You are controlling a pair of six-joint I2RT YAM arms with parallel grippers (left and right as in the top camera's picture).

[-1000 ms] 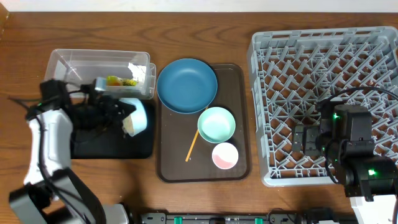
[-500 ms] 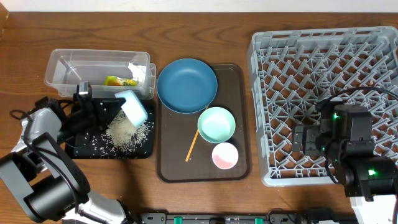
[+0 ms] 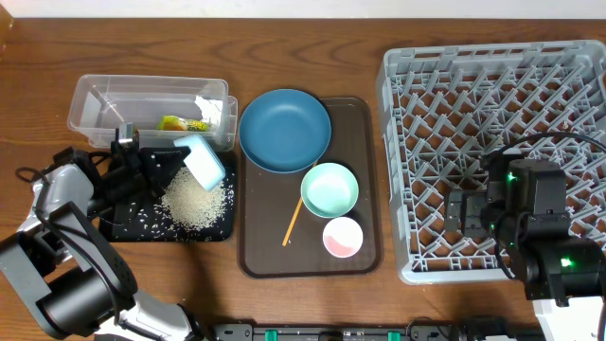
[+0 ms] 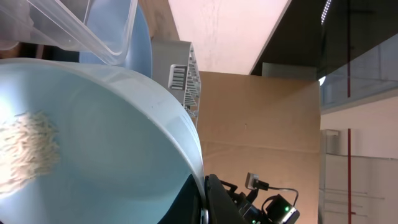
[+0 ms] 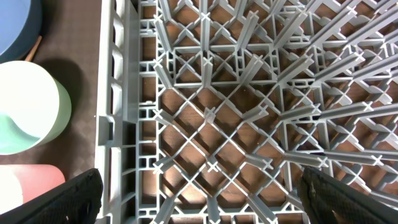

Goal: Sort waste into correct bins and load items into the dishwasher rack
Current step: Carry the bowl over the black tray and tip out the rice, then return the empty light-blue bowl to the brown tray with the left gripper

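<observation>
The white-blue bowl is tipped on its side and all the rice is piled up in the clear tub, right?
Not quite. The rice is piled on the black tray, not in the clear tub. The overhead view shows this. The white-blue bowl is indeed tipped on its side, just above the pile.

Count on the bench (image 3: 38, 57): pairs of bowls and bins, singles of the rest.

Two bowls: a pale blue bowl (image 3: 202, 159) left of centre and a mint bowl (image 3: 329, 189) mid-frame. One dark-blue plate (image 3: 284, 130), one pink cup (image 3: 342, 237), one wooden stick (image 3: 294, 223), one brown tray (image 3: 365, 142). Two bins: a clear tub (image 3: 104, 95) at upper left and a black tray (image 3: 128, 230) below it. One grey rack (image 3: 492, 85) at right. One yellow-green wrapper (image 3: 173, 123), one white napkin (image 3: 204, 104), one heap of rice (image 3: 194, 201).
</observation>
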